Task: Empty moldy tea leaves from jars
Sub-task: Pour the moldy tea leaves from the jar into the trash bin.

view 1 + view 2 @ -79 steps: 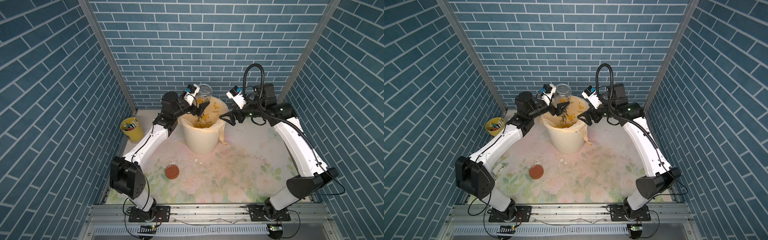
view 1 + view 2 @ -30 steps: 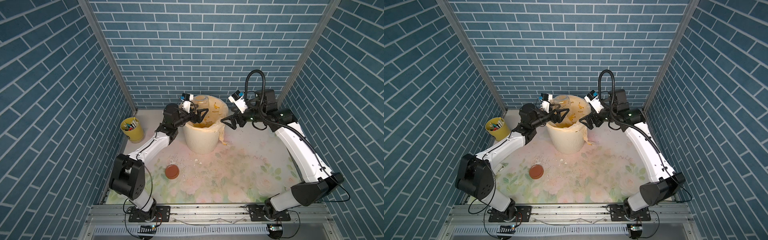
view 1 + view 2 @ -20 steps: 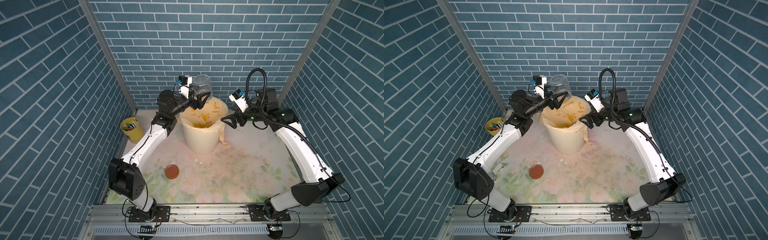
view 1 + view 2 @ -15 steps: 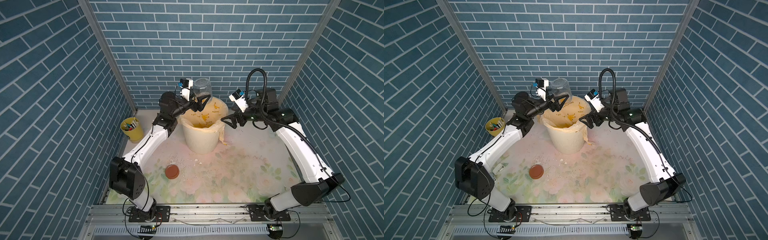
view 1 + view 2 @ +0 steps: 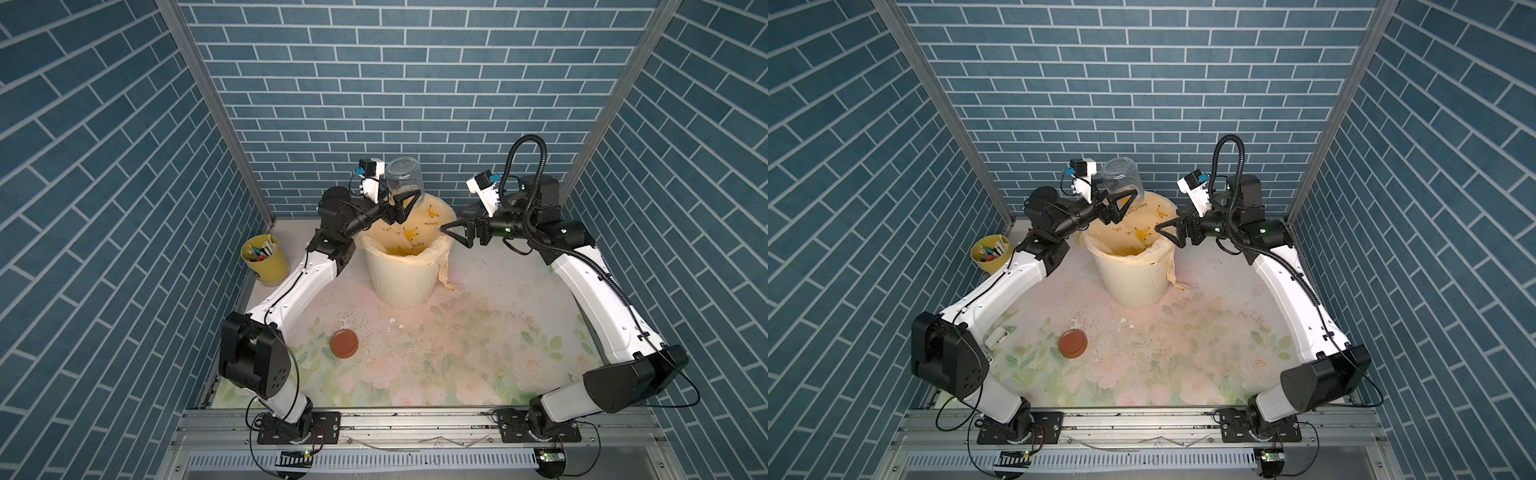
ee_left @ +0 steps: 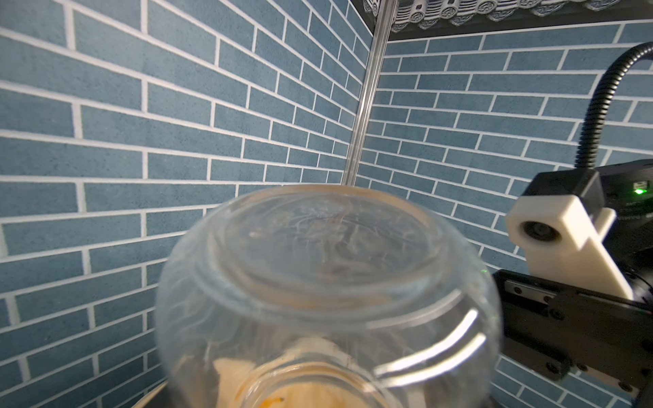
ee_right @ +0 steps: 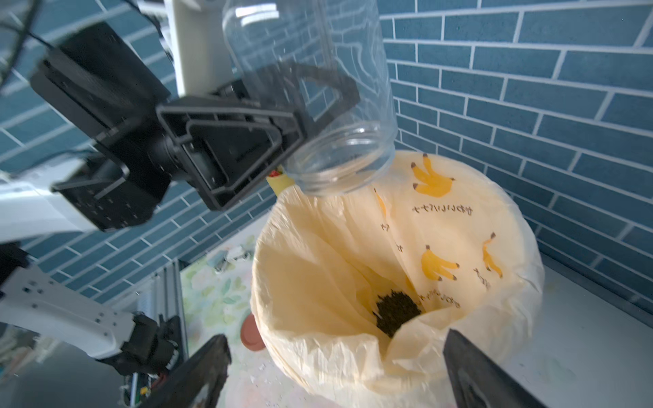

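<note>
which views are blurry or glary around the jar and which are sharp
Left wrist: the jar looms close, soft and smeared, glare streaks on its side; the brick wall behind is sharp. Right wrist: the jar is slightly blurred, the right gripper has out-of-focus fingers, the tea leaves look fairly crisp. Both top views: even light, jar sharp.

The bin (image 5: 401, 286) stands at the far middle of the table (image 5: 478, 340). My left gripper (image 5: 404, 203) holds the jar (image 5: 401, 180) mouth-down above the bin's far-left rim. The tea leaves (image 7: 397, 312) lie at the bottom of the bag (image 7: 318, 268) inside the bin. My right gripper (image 5: 456, 237) hangs by the bin's right rim. The lid (image 5: 344, 344) lies on the table, nearer and left of the bin. The cup of pens (image 5: 264, 259) stands at the far left edge.
</note>
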Robot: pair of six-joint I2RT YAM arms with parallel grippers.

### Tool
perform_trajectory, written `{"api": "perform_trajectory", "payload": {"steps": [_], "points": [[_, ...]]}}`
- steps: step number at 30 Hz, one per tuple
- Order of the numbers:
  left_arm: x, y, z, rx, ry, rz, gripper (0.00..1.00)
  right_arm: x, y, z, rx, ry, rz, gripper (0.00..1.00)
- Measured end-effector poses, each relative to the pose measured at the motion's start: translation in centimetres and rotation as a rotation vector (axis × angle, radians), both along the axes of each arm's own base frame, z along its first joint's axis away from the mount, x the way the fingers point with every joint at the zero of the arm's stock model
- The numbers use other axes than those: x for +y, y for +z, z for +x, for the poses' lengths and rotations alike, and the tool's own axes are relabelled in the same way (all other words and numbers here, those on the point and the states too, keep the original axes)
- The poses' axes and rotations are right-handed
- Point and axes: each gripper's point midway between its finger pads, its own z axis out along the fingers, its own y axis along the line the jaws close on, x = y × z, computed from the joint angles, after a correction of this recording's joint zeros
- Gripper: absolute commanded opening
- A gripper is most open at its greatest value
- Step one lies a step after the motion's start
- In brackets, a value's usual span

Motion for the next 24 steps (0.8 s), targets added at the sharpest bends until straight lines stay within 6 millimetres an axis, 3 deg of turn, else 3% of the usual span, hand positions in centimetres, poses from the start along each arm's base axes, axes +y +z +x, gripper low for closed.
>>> {"api": "perform_trajectory", "payload": {"steps": [11,24], "points": [[-0.3,1.0,-0.7,-0.049,-0.063,-0.111,0.00,2.5,4.5,1.3,0.115,0.100,0.295,0.89],[-0.3,3.4,-2.3,-0.134,-0.127,-0.177,0.00,3.3,4.9,2.6,0.235,0.126,0.434,0.86]]}}
